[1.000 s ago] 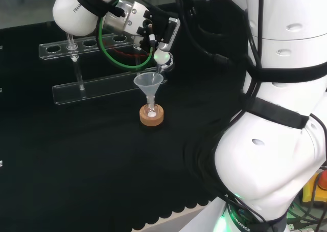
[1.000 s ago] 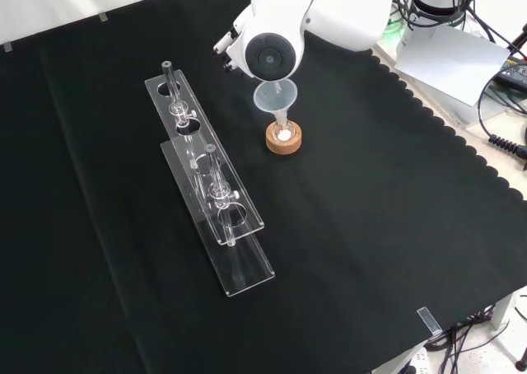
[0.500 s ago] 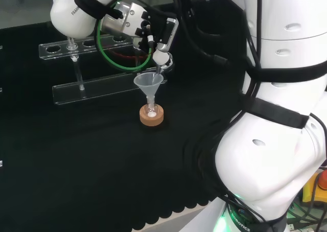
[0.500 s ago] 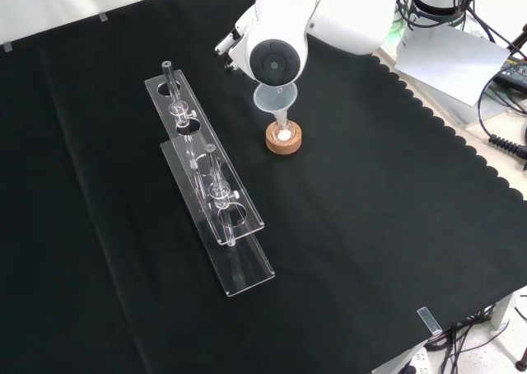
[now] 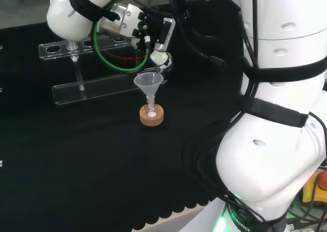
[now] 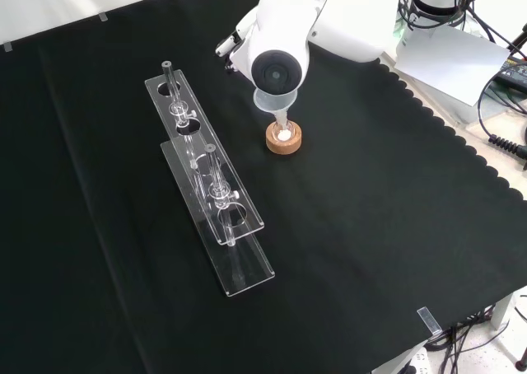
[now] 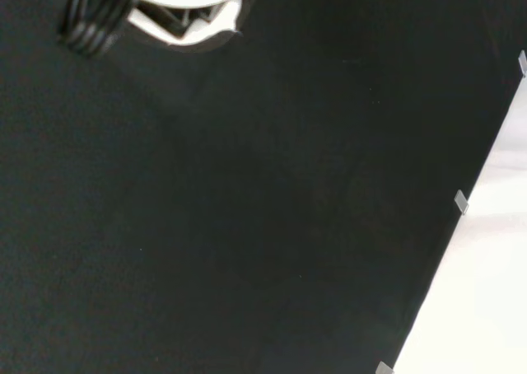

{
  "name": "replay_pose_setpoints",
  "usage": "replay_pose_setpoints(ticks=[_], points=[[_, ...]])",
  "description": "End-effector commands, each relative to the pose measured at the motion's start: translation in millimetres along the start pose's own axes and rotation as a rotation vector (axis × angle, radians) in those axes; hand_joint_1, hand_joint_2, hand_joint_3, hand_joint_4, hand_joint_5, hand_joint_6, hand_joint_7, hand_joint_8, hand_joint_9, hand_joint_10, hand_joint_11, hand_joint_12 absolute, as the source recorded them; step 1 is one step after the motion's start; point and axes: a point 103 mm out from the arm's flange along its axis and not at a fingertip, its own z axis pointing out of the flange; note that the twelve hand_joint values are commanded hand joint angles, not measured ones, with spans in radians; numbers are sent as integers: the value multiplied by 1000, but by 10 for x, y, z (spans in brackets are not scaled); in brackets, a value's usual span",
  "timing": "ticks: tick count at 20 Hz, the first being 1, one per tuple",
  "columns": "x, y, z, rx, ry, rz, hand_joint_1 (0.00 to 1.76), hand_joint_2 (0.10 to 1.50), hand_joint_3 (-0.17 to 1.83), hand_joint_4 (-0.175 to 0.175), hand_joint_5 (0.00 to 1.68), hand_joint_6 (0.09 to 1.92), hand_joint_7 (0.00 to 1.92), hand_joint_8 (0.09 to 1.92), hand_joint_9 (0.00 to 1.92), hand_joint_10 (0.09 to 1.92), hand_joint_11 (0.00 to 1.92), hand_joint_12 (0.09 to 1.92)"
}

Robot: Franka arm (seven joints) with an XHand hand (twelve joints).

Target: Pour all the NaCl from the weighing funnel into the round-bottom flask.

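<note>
Where hand hovers, funnel in flask, cork ring

Small clear glass round-bottom flask stands upright in a cork ring stand near the middle of the black-clothed worktop. A white heap of NaCl powder lies at its bottom. A translucent conical funnel sits upright in the flask neck, mouth upward. A clear weighing funnel is held tilted just above the conical funnel's rim; contents cannot be determined.
</note>
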Motion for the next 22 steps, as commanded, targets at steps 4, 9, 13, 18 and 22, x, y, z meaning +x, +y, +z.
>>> replay_pose_setpoints(ticks=[4, 9, 13, 18, 22], points=[[-1, -6, -35, 14, -14, 3, 1095, 673, 715, 175, 1163, 891, 423, 629, 713, 543, 318, 1306], [3, -13, -61, 13, -15, 5, 1095, 671, 717, 175, 1164, 891, 422, 629, 711, 543, 316, 1305], [6, -13, -69, 13, -18, 5, 1095, 670, 719, 175, 1165, 890, 421, 629, 710, 544, 316, 1304], [-8, -14, -66, 2, -9, 1, 1096, 669, 721, 175, 1165, 890, 420, 629, 709, 544, 316, 1304], [-24, -4, -17, -6, 17, -1, 1096, 668, 722, 175, 1166, 889, 420, 629, 708, 545, 316, 1304]])
